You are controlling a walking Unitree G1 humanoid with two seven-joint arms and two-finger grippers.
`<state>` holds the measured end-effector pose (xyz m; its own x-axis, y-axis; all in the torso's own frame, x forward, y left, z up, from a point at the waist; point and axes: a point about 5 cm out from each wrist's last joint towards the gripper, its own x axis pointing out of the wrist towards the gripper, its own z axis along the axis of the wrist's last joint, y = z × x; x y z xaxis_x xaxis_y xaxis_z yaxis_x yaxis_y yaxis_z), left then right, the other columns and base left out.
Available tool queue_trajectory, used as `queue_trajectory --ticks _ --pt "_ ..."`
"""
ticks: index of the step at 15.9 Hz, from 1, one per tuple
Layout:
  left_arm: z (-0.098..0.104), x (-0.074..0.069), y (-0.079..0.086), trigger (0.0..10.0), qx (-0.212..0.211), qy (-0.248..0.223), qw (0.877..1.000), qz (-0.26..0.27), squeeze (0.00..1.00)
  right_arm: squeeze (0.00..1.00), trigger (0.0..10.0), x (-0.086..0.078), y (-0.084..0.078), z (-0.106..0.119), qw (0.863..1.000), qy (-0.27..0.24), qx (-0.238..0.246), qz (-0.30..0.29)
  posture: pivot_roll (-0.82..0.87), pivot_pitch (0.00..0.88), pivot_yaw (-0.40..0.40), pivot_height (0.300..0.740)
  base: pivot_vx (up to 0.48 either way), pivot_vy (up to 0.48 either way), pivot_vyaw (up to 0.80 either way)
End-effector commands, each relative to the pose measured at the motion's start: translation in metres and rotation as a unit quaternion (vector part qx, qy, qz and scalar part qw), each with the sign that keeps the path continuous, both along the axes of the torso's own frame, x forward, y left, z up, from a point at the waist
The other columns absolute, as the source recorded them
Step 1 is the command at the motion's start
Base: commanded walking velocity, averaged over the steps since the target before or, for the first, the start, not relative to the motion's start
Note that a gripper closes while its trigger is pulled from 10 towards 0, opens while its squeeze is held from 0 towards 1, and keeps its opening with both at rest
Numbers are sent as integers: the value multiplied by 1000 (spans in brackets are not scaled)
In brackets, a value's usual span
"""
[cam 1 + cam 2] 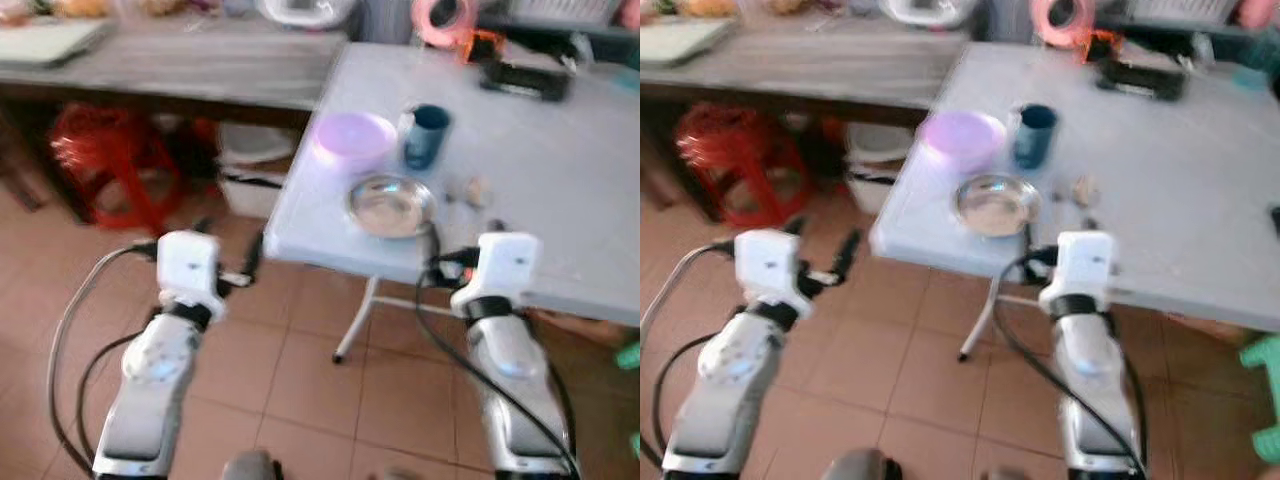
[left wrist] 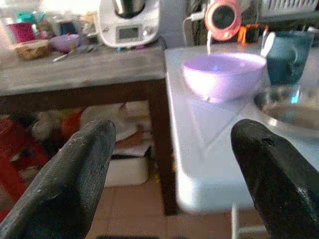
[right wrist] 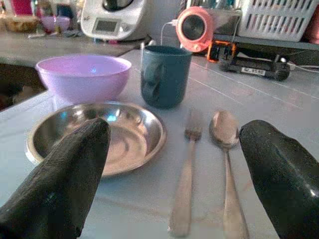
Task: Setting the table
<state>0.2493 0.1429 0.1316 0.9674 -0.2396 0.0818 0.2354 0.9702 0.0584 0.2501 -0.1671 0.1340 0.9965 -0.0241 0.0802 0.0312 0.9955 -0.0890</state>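
The head's stereo eyes look steeply down from above the white table [image 1: 560,170]. Both wrist cameras sit low by its near edge, looking across it, sharing the purple bowl [image 3: 83,75] and steel plate [image 3: 127,134].

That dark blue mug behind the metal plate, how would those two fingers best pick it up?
Probably by the body, not the handle. The teal mug stands upright, with its handle turned toward the steel plate. The right gripper, its fingers open, could come in low from the table's near edge, over the fork, and close on the mug's round sides. The steel plate lies close, so keep clear of it.
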Motion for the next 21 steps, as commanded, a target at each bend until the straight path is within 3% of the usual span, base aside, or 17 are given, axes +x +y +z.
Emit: queue_trajectory --ticks 1,8,16,21 --pt "1 -1 -8 10000 -6 -3 1000 -9 0 0 10000 -5 -9 2 1000 -3 -12 -13 21 21 25 740 315 0 0" --pt "1 1 -1 10000 4 -11 1000 7 0 0 10000 -9 4 7 998 -23 -37 38 20 0 24 740 130 0 0" --pt "2 2 -4 10000 -13 -9 1000 3 0 0 10000 -8 0 4 999 -14 -25 14 22 0 23 740 284 0 246" --pt "-1 -4 -1 10000 19 -9 999 -33 0 0 10000 -9 -2 -6 1000 14 6 -14 32 2 26 740 0 0 0"
